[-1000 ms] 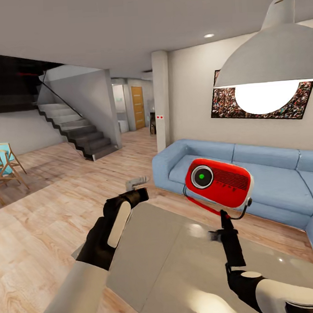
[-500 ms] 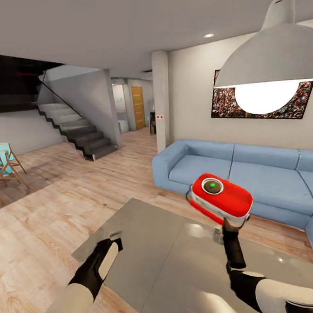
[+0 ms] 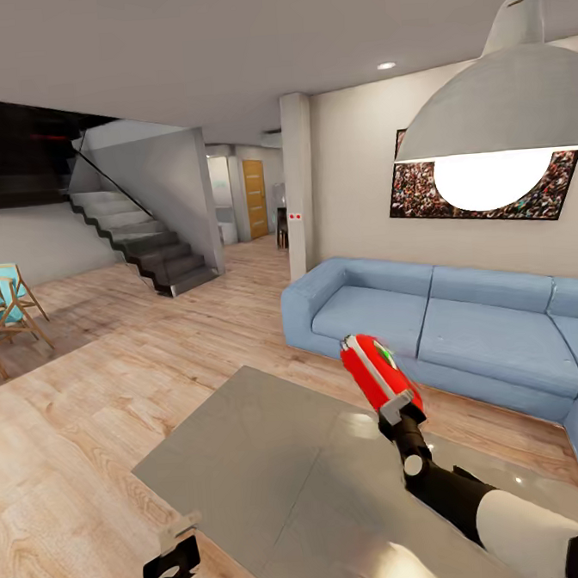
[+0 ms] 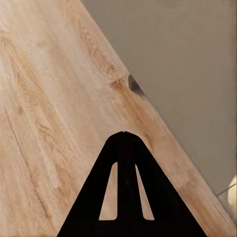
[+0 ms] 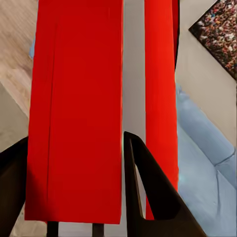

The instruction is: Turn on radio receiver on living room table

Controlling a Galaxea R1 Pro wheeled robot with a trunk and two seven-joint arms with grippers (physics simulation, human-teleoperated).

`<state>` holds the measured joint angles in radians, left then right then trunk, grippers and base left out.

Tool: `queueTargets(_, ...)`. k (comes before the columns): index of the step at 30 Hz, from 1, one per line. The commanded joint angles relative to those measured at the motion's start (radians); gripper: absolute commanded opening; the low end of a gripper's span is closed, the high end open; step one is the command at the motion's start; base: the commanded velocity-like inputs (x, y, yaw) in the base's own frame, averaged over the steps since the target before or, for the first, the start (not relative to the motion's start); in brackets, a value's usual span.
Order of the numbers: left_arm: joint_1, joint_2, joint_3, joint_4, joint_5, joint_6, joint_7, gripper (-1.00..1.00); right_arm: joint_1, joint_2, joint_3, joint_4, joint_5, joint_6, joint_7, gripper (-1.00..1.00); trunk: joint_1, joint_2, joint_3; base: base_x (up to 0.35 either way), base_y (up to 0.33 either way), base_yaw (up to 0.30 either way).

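My right gripper is shut on the red radio receiver, holding it in the air above the far part of the grey-beige table. The radio is tilted nearly edge-on, and a green light shows on its face. In the right wrist view the radio's red body sits between the two black fingers. My left gripper hangs low by the table's near left corner. The left wrist view shows the left gripper shut and holding nothing, above the wood floor beside the table edge.
A blue sectional sofa runs behind and to the right of the table. A grey pendant lamp hangs at the upper right, in front of the crowd picture. Stairs and a wooden chair stand to the left, across the plank floor.
The radio has turned in the right gripper from face-up to nearly edge-on and sunk a little to the left. The left arm has dropped from the table's left side to the view's bottom edge.
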<state>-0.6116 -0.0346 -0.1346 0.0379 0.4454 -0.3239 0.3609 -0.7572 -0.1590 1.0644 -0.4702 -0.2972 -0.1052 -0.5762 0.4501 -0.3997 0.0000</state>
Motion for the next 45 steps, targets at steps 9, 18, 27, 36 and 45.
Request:
queueTargets(9, 0.001, 0.015, 0.0, 0.012, 0.002, -0.009, -0.025, -1.0, -0.001, -0.102, -0.456, -0.235, 0.003, 0.198, 0.441, -1.0, 0.0, 0.0, 0.0, 0.0, 0.0, 0.0)
queueTargets(18, 0.001, 0.015, 0.0, 0.013, 0.002, -0.006, -0.026, -1.0, -0.001, -0.121, -0.723, -0.303, 0.006, 0.713, 0.831, -1.0, 0.0, 0.0, 0.0, 0.0, 0.0, 0.0)
queueTargets(27, 0.001, 0.015, 0.0, 0.013, 0.001, -0.006, -0.025, -1.0, 0.002, -0.119, -0.751, -0.324, 0.024, 0.987, 0.84, -1.0, 0.0, 0.0, 0.0, 0.0, 0.0, 0.0)
queueTargets(36, 0.001, 0.015, 0.0, 0.013, 0.001, -0.006, -0.025, -1.0, 0.005, -0.09, -0.732, -0.317, 0.034, 0.999, 0.828, -1.0, 0.0, 0.0, 0.0, 0.0, 0.0, 0.0)
queueTargets(45, 0.001, 0.017, 0.0, 0.009, 0.002, -0.003, -0.024, -1.0, 0.008, -0.084, -0.676, -0.295, 0.028, 0.998, 0.835, -1.0, 0.0, 0.0, 0.0, 0.0, 0.0, 0.0)
